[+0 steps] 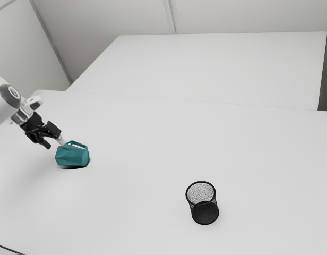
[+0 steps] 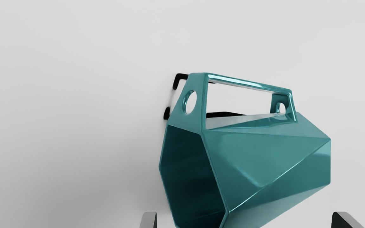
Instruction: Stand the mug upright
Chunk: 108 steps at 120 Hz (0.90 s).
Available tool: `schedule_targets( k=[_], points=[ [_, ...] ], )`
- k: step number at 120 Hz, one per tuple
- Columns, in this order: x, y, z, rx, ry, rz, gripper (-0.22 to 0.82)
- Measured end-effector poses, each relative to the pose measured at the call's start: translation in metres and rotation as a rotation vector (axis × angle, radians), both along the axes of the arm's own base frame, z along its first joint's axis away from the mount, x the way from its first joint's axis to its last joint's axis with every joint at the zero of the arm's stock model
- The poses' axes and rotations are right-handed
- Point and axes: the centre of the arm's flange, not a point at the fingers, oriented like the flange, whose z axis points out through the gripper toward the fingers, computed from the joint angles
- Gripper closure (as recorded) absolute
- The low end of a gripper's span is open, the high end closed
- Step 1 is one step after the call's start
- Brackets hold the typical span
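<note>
Fingers (image 1: 45, 143) stand wide apart just beside the mug; whether either touches it, I cannot tell. The plain white worktop (image 1: 131, 149) carries everything. On it, toward the exterior view's right from the mug, a black mesh cylindrical cup (image 1: 205, 214) stands upright. The teal, faceted, glossy mug (image 2: 265, 158) lies on its side near the exterior view's left. Its long axis runs roughly across that view, and roughly along the line from one finger to the other. Its wide, angular mouth (image 2: 188, 171), dark inside, turns toward one finger's side; the narrower closed end points toward the other's. A straight-sided teal handle (image 2: 249, 83) rises along the body, its mouth-end plate pierced by a round hole (image 2: 190, 102).
</note>
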Motion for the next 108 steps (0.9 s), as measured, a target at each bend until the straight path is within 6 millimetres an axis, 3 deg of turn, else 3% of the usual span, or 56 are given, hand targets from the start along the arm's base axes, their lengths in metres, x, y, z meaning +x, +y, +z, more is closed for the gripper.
schedule_targets(
  k=[30,108],
  points=[
    [-0.002,0.009,-0.022,-0.059,-0.043,0.003,0.0],
    [-0.017,0.015,-0.048,-0.259,-0.108,0.013,0.0]
  ],
)
